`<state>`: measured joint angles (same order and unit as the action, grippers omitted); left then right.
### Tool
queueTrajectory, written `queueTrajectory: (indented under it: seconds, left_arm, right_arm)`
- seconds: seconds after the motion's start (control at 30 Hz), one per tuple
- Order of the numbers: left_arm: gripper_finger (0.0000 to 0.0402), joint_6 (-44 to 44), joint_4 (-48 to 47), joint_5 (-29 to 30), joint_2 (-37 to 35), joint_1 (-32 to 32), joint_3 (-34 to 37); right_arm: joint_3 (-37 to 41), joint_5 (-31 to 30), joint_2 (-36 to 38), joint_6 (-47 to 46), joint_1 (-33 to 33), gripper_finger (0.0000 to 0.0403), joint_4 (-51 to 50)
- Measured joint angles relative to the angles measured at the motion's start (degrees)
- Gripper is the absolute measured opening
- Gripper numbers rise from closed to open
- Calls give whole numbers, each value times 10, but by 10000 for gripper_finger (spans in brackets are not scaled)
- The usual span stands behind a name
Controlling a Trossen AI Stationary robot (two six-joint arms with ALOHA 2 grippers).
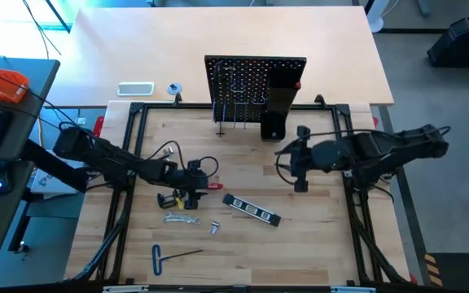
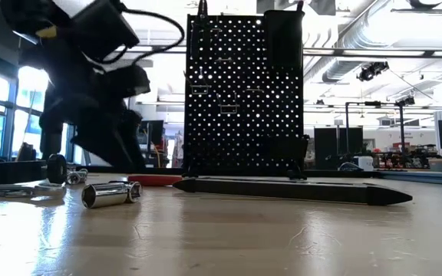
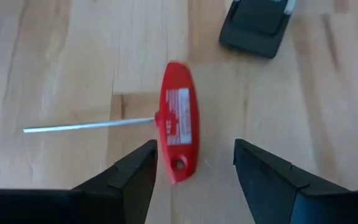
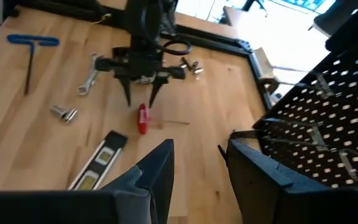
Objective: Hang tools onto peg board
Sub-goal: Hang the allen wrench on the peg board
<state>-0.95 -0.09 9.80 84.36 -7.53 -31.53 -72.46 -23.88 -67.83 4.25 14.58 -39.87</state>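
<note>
Two dark, jointed arms carry looping black cables, a yellow label, and angular matte-black fingers [image 3: 129, 180].

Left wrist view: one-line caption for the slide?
Open left gripper poised over the red T-handle hex key lying flat on the wooden table.

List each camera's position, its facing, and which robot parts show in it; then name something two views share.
High view: overhead, looking down on the table; both arms show.
Low view: tabletop height, facing the peg board; the left arm shows.
Left wrist view: above the red T-handle tool, between the open left gripper fingers.
Right wrist view: past the open right gripper toward the left arm.
Shared: both wrist views show the red tool.
</note>
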Motion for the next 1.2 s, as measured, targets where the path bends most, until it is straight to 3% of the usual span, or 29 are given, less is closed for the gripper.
queueTrajectory:
  seconds: [0.3, 0.67, 0.8, 0.93, 1.2]
  left_arm:
    - [185, -10, 40, 6, 58, 2, -1]
    - [43, 28, 69, -7, 65, 3, -1]
    - [38, 34, 71, -4, 64, 4, -1]
    - [3, 38, 65, -12, 57, 5, 0]
    - [3, 51, 57, -15, -6, 9, 0]
  right_arm:
    - [68, -1, 0, -40, 27, 142, 61]
    - [149, -13, 0, -54, 66, 142, 158]
    - [171, -42, 0, -74, 80, 142, 166]
    - [180, -62, -4, -87, 91, 142, 168]
    - [181, -92, -34, -65, 99, 142, 157]
